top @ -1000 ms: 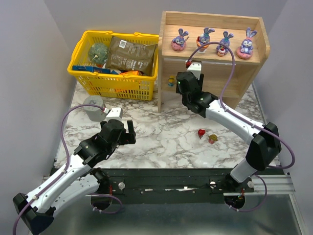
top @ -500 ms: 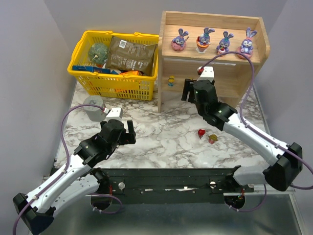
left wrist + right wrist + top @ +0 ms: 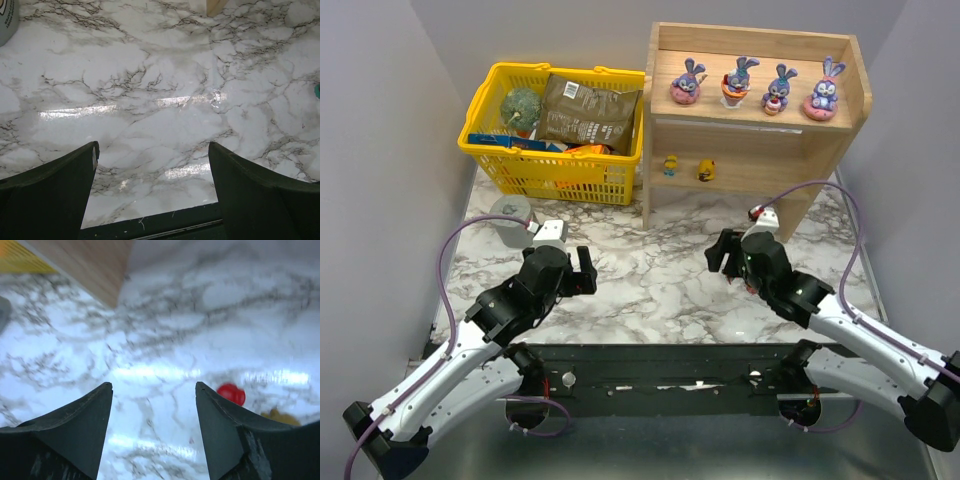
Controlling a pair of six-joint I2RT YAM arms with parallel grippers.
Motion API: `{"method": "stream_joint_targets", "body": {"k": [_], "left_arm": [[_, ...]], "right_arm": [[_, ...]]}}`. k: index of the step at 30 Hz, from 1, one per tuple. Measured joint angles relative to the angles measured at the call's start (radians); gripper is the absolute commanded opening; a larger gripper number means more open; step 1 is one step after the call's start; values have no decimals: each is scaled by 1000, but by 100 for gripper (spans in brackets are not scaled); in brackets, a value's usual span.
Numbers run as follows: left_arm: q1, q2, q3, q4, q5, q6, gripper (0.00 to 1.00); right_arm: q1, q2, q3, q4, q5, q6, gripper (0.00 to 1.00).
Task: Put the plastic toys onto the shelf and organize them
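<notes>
Two toys lie on the marble table (image 3: 650,290) in front of the shelf (image 3: 750,42), a red one (image 3: 231,394) and a tan one (image 3: 280,416) just beside it. Four bunnies (image 3: 741,76) stand in a row on the shelf's top tier, and two yellow toys (image 3: 706,170) sit on its lower tier. In front of the shelf the right gripper (image 3: 152,387) hangs with fingers spread and nothing between them, and the red one sits off toward one finger rather than in the gap. To pick well, I judge it should shift sideways until the red one is centred, drop low, and close gently. The toy looks small, rounded and made of glossy hard plastic, so it is likely to squirt out on the slick, reflective marble, and its tan neighbour could get nudged. The lower tier, smooth pale wood under a low board, calls for a flat entry. Front-left of the shelf, the left gripper (image 3: 152,147) hovers, also spread and empty.
</notes>
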Motion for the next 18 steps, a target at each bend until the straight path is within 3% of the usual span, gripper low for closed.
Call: {"method": "stream_joint_targets", "body": {"k": [5, 18], "left_arm": [[0, 0, 0, 0, 6, 0, 99], [0, 2, 0, 0, 10, 0, 99]], "right_arm": [[18, 48, -102, -55, 34, 108, 73], [20, 187, -105, -110, 169, 253, 71]]}}
